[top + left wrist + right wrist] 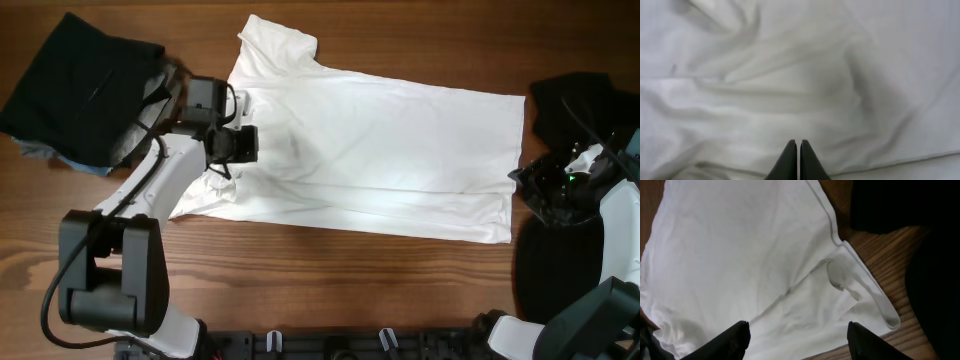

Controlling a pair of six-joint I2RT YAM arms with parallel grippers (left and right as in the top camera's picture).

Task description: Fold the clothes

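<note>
The white T-shirt point(380, 140) lies spread flat across the wooden table point(330, 290), sleeves at the left and hem at the right. My left gripper point(240, 143) is over its left part near the lower sleeve. In the left wrist view its fingers point(798, 142) are shut, tip to tip, with nothing visible between them and wrinkled white cloth point(790, 75) just beyond. My right gripper point(525, 185) is at the hem's right edge. In the right wrist view it point(797, 325) is open and empty above the shirt point(740, 255), near a folded-over hem corner point(875, 300). No black print shows.
A black garment point(80, 90) lies on grey and blue cloth point(60, 158) at the far left. More black garments lie at the right point(580, 100) and lower right point(550, 270), also in the right wrist view point(900, 205). Bare wood point(885, 255) shows beside the hem.
</note>
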